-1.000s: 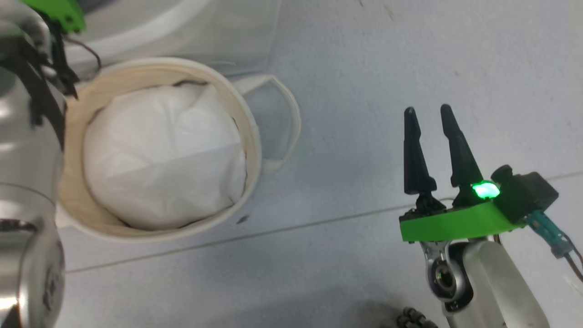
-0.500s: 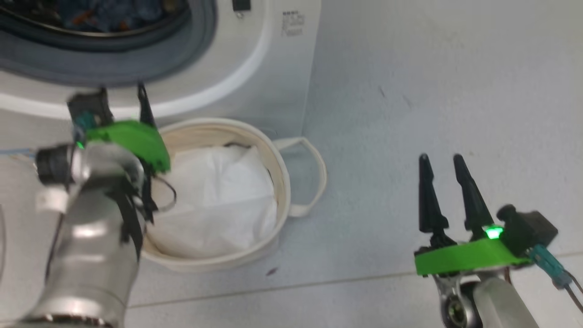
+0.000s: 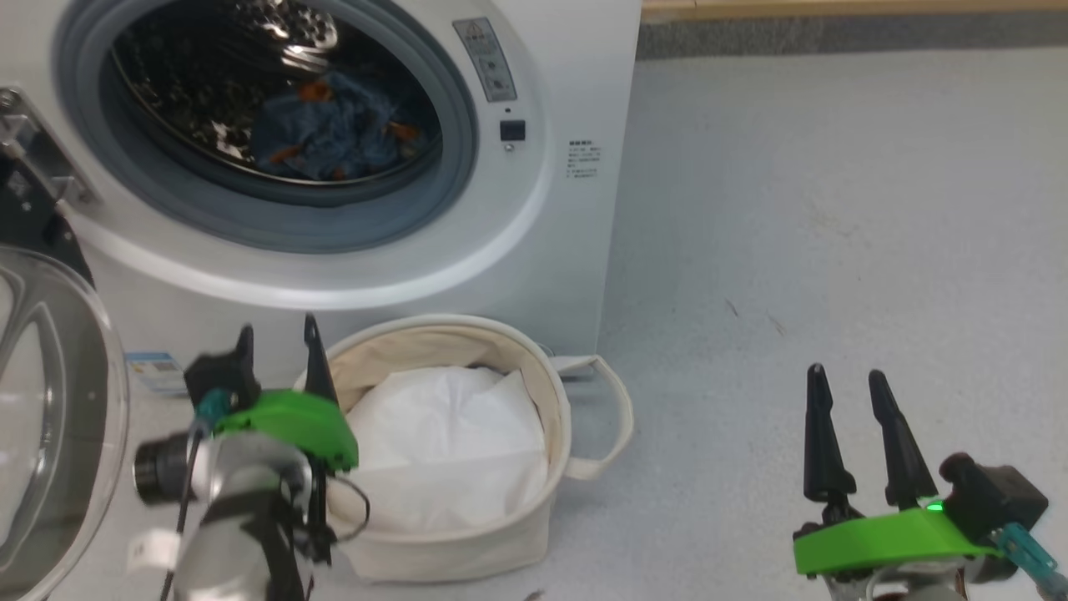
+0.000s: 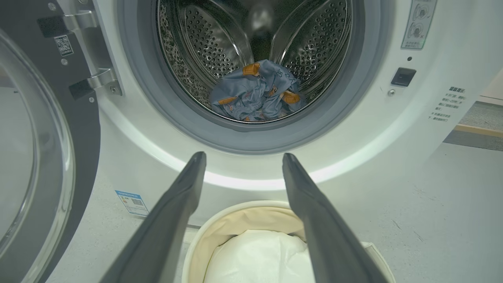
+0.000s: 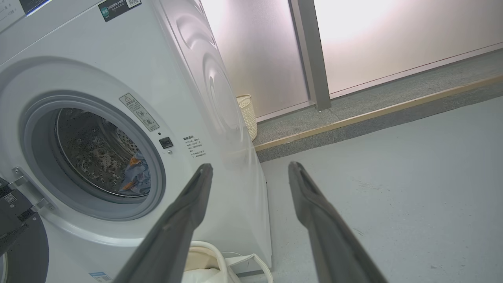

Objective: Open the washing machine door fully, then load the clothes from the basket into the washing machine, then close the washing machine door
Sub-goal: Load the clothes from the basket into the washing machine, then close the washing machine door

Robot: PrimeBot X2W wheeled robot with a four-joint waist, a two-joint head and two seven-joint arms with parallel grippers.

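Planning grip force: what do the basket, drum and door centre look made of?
The basket looks like soft matte canvas, its loop handle slack. The drum looks like shiny perforated steel. The washing machine door centre is clear glass or plastic, see-through with reflections.

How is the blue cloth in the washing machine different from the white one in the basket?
The blue cloth has orange marks; the white sheet is plain. The blue cloth lies crumpled in a small heap in the steel drum, while the white sheet spreads across the basket. Both are soft fabric and lie loose.
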